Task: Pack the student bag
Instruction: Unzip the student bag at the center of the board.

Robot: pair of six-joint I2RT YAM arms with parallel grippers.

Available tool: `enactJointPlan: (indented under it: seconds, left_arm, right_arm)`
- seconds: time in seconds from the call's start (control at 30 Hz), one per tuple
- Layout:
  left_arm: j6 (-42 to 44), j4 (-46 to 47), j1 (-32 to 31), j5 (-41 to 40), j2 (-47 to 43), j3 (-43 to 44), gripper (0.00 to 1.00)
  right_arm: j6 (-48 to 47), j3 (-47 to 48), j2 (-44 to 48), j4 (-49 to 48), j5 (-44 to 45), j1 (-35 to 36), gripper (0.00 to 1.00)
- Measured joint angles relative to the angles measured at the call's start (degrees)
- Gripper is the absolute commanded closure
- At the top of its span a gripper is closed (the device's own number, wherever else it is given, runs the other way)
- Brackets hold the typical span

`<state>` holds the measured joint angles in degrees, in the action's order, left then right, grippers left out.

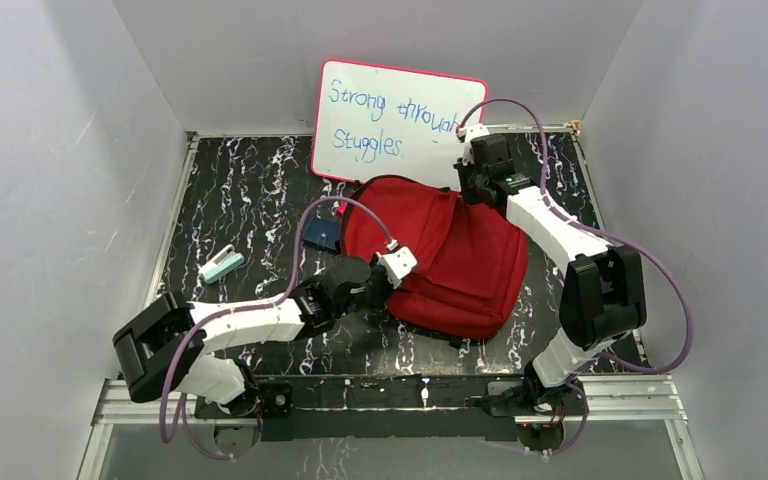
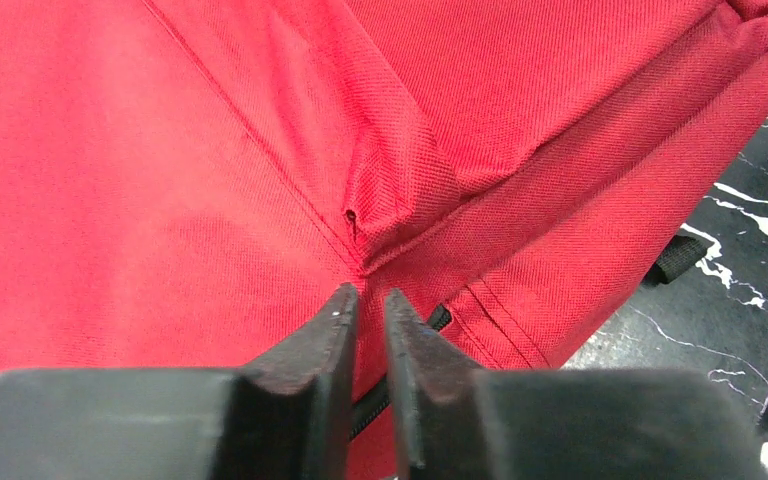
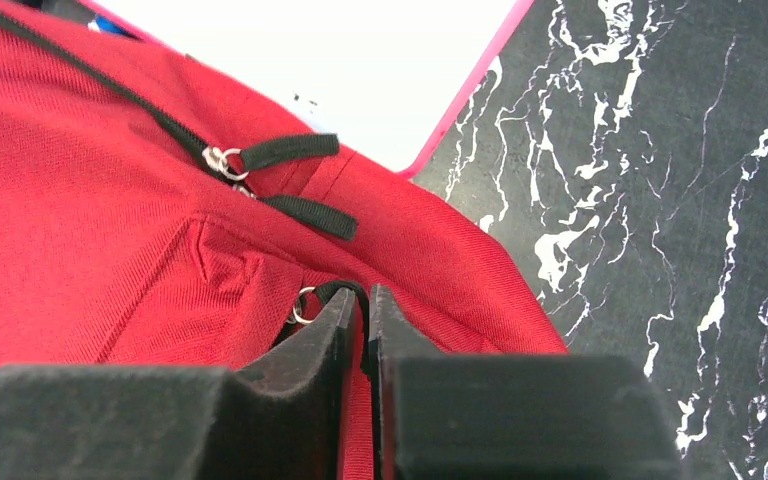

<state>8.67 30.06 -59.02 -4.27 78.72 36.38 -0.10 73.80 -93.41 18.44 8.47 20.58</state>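
The student bag (image 1: 440, 260) is lying flat pretty much in the middle of the black marbled table (image 1: 250, 190), red fabric up. The left gripper (image 2: 370, 295) sits at the bag's left edge, tips at a seam; its jaws have a thin gap, and honestly it's impossible to tell if any cloth is pinched. The right gripper (image 3: 363, 292) is up at the far right corner, clamped almost fully together on a black zip pull (image 3: 345, 287) and a sliver of red fabric. A whiteboard (image 1: 390, 120) leans behind the bag. A dark blue item (image 1: 320, 232) is just beside its left side, a pale teal thing (image 1: 220, 265) further left.
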Motion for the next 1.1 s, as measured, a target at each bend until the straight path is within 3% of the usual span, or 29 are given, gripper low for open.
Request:
enactJointPlan:
  seconds: [0.2, 0.47, 0.63, 0.83, 0.93, 1.1]
  left_arm:
    - [-2.12, -2.8, -0.02, -1.36, -1.88, -0.39, 0.67]
    - [-7.58, -8.35, -0.02, -6.51, -4.83, 3.32, 0.33]
    - [-17.16, -18.95, 2.36, -14.01, -5.66, 12.28, 0.31]
    - [-28.57, -31.23, 16.13, -16.81, -7.91, 17.68, 0.31]
    - [-30.97, -34.8, 21.77, -16.63, -8.48, 17.7, 0.29]
    - [-31.67, -37.42, 25.83, -11.04, -3.15, 20.57, 0.25]
  right_arm:
    - [1.44, -1.11, 4.83, -0.7, 0.39, -1.33, 0.54]
    - [5.99, -7.1, 19.34, -0.11, -0.72, -1.75, 0.43]
    - [9.62, -8.68, 22.51, 4.07, -0.72, -1.73, 0.39]
    - [13.27, -12.61, 27.26, 7.56, -1.9, -1.73, 0.37]
    - [14.58, -13.64, 29.33, 8.22, -2.82, -1.73, 0.37]
    - [15.85, -14.43, 30.4, 8.44, -4.35, -1.73, 0.37]
